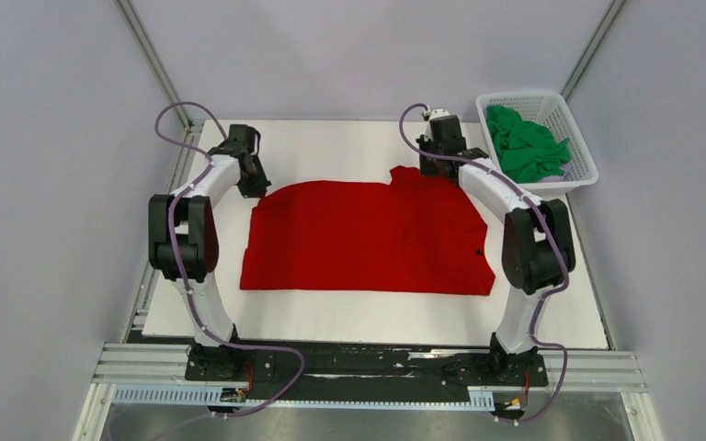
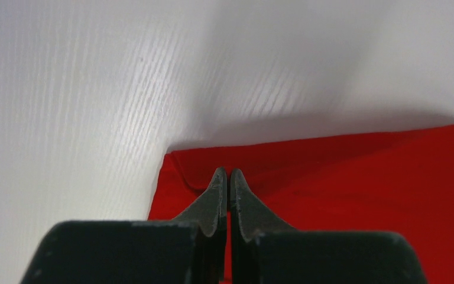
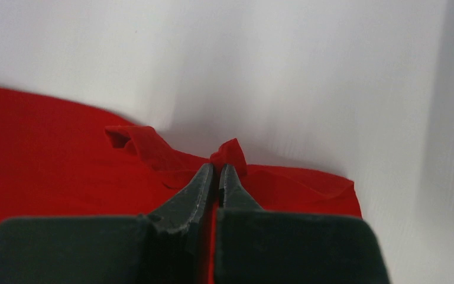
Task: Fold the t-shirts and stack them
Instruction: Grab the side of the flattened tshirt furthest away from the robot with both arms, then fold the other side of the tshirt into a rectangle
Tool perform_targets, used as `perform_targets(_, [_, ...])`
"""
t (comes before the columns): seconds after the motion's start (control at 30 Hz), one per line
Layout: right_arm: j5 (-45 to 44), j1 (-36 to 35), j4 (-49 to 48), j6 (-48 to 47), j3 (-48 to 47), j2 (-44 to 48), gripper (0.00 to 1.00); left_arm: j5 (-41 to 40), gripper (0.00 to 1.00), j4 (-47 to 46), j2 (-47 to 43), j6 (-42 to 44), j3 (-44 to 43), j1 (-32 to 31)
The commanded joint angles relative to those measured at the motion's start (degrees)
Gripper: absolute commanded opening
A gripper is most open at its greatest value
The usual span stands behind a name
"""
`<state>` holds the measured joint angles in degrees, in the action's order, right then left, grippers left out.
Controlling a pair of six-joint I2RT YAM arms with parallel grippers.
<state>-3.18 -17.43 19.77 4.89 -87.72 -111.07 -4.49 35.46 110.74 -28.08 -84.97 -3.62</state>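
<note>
red tee (image 1: 368,234) matt cloth, basket (image 1: 577,133) wht plastic.

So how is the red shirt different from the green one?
The red t-shirt lies spread out on the table; the green t-shirt sits crumpled in the basket. The left end effector and right end effector pinch the red t-shirt's far edge; nothing touches the green t-shirt. The red t-shirt covers more room than the bunched green t-shirt. Both are plain, with no prints.
</note>
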Motion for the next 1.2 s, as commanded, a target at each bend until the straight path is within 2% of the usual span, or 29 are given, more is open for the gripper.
perform_targets(0.0, [-1.51, -2.09, -1.64, 0.82, 8.01, 9.86, 0.00, 0.60, 0.00, -4.86, -6.92, 1.24, 4.99, -1.12])
perform_targets(0.23, [-5.88, -5.17, 2.48, 2.23, 18.58, 21.92, 0.00, -2.29, 0.00, -6.07, -16.17, 0.47, 14.98, -1.26])
perform_targets(0.5, [-6.07, -6.38, 6.88, 5.36, 25.97, 31.91, 0.00, -5.68, 0.00, -7.44, -23.32, 2.86, 20.69, -1.22])
perform_targets(0.77, [-5.92, -6.39, 7.58, 6.15, 28.69, 35.29, 0.00, -6.39, 0.00, -11.78, -25.40, 5.96, 19.80, -1.22])
perform_targets(1.17, [-0.33, -7.10, 13.79, 9.25, 33.26, 38.29, 0.00, -4.28, 0.00, -16.93, -30.73, 3.73, 32.08, -1.24])
